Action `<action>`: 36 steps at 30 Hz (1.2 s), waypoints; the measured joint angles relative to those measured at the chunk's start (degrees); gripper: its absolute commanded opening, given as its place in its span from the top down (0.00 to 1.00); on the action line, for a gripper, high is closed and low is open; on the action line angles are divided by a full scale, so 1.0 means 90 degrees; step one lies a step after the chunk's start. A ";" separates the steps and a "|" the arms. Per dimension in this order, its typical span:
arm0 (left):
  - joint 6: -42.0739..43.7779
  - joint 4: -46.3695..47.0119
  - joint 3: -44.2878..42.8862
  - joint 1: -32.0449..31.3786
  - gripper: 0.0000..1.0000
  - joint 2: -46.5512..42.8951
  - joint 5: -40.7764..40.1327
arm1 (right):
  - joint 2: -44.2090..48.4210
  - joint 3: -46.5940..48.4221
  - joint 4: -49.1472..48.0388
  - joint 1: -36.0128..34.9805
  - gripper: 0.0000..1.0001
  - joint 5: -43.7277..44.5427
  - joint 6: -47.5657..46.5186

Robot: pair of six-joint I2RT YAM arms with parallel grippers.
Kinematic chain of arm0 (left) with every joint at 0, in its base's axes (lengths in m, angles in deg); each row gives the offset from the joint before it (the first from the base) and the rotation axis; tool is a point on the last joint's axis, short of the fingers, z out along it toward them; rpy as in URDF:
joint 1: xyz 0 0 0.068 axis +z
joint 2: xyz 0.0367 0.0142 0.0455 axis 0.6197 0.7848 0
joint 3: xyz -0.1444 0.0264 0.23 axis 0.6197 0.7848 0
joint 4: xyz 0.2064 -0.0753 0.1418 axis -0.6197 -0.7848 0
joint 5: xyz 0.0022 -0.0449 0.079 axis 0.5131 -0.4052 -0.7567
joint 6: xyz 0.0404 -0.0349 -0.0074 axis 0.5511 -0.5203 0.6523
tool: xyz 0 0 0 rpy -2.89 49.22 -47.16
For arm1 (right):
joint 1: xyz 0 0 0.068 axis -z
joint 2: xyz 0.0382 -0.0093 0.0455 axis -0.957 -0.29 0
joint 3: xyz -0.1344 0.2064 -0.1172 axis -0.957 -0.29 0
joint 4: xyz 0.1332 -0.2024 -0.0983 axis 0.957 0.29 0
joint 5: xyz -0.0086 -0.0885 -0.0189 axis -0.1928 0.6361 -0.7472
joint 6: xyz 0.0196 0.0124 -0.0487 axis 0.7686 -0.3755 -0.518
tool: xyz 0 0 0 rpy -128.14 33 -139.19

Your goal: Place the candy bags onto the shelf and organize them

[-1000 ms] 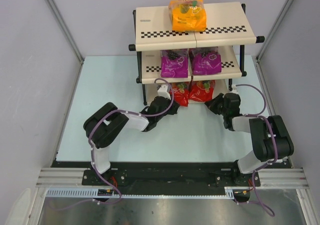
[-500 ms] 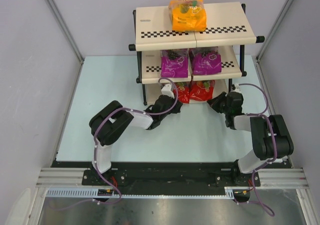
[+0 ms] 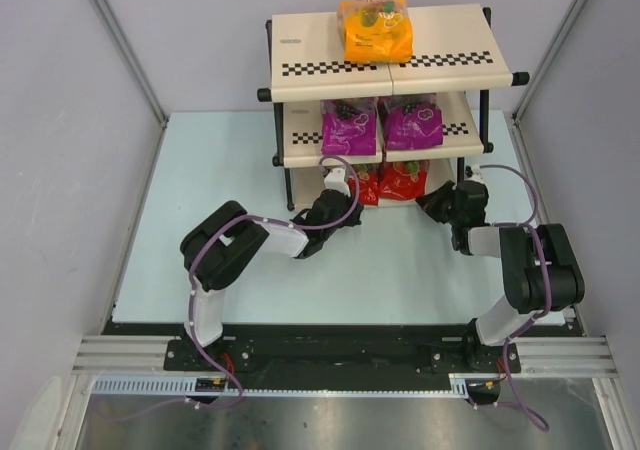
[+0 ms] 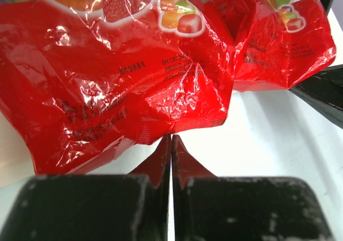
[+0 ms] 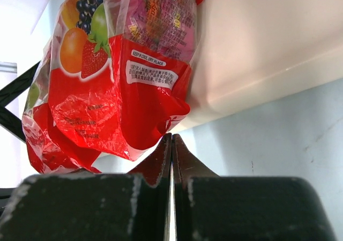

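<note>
Shelf (image 3: 310,40) — orange bag (image 3: 375,30) top, purples (image 3: 349,130) middle, reds (image 3: 405,182) seemingly bottom; end effectors (image 4: 171,137) (image 5: 171,136) pinched closed.

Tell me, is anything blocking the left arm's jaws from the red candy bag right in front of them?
Nothing visible does. The shut left jaws point straight at the lower edge of the red bag, with nothing between.

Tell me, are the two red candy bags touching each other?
Touching. The left wrist view shows the nearer red bag meeting the other red bag edge to edge, with no gap.
</note>
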 measured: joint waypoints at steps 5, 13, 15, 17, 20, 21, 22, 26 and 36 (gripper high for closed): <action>0.0087 -0.0034 -0.0024 0.0002 1.00 0.0015 -0.0109 | -0.0002 0.0027 -0.0002 0.0010 1.00 -0.0002 0.0000; 0.0211 0.0121 -0.0024 0.0007 1.00 0.0083 -0.0214 | -0.0097 0.0027 -0.0100 0.0017 1.00 -0.0061 0.0049; 0.0209 0.0148 -0.0012 0.0007 1.00 0.0083 -0.0216 | -0.0097 0.0029 -0.0095 0.0017 1.00 -0.0073 0.0051; 0.0209 0.0189 0.0019 0.0007 1.00 0.0080 -0.0211 | -0.0095 0.0039 -0.0066 0.0017 1.00 -0.0097 0.0053; 0.0209 0.0384 0.0219 -0.0002 1.00 -0.0012 -0.0282 | -0.0095 0.0039 -0.0019 0.0017 1.00 -0.0112 0.0056; 0.0216 0.0498 0.0350 -0.0044 1.00 -0.0095 -0.0369 | -0.0080 0.0039 0.0012 0.0017 1.00 -0.0114 0.0066; 0.0240 0.0556 0.0495 -0.0075 1.00 -0.0197 -0.0461 | -0.0051 0.0036 0.0056 0.0017 1.00 -0.0117 0.0070; 0.0311 0.0585 0.0969 -0.0425 1.00 -0.0719 -0.0879 | 0.0384 -0.0100 0.0248 0.0017 1.00 -0.0114 0.0087; 0.0119 -0.0160 0.2152 -0.1229 0.47 -0.2883 -0.1396 | 0.3308 -0.1132 0.1491 -0.0070 0.84 -0.0022 0.0114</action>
